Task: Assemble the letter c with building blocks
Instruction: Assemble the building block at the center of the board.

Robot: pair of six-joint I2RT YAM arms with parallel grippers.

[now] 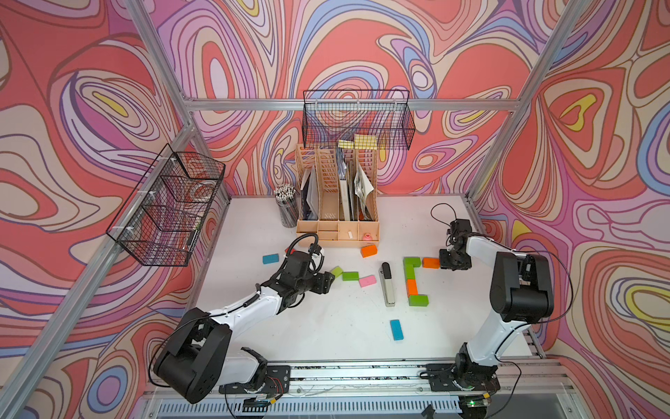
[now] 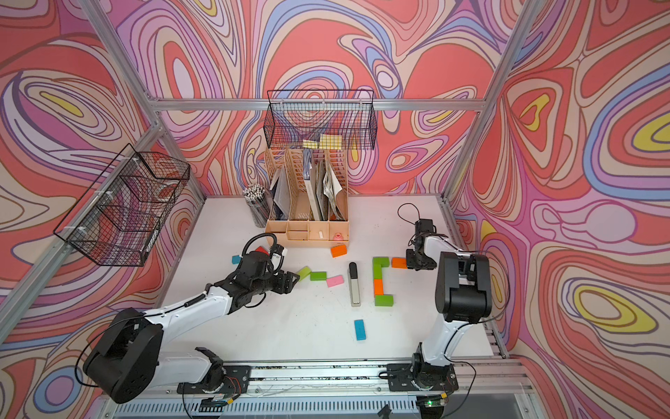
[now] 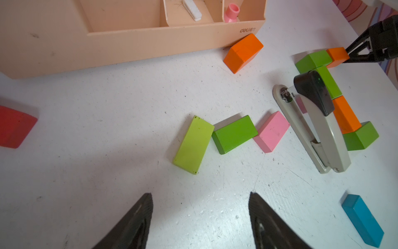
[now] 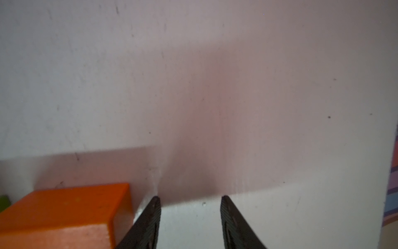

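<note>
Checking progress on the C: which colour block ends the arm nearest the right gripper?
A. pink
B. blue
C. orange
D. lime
C: an orange block ends that arm, joined to a green block, and lies just beside the right gripper, outside its open jaws.

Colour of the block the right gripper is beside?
Orange. The block shows best in the right wrist view.
</note>
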